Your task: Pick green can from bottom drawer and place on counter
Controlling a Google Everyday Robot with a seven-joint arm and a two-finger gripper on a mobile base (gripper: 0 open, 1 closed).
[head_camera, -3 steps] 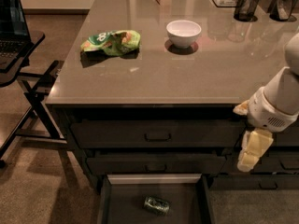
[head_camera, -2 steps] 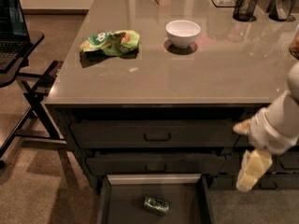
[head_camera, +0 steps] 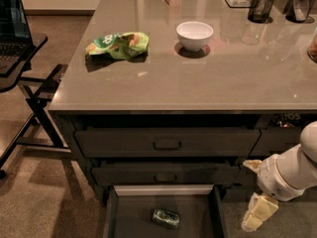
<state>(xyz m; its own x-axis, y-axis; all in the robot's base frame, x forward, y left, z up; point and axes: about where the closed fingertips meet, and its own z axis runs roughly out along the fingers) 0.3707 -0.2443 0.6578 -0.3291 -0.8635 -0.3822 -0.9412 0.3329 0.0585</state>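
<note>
Hand (head_camera: 247, 196), pale blocky fingers apart, hangs near mottled green can (head_camera: 166, 218).

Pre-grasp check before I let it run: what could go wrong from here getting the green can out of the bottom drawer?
1. The green can lies on its side on the bottom drawer floor, so a nudge could roll it.
2. The gripper hangs right of the drawer, outside its side wall. A straight sideways approach might clip that wall.
3. On the counter, a careless placement could hit the bowl or chip bag.
</note>
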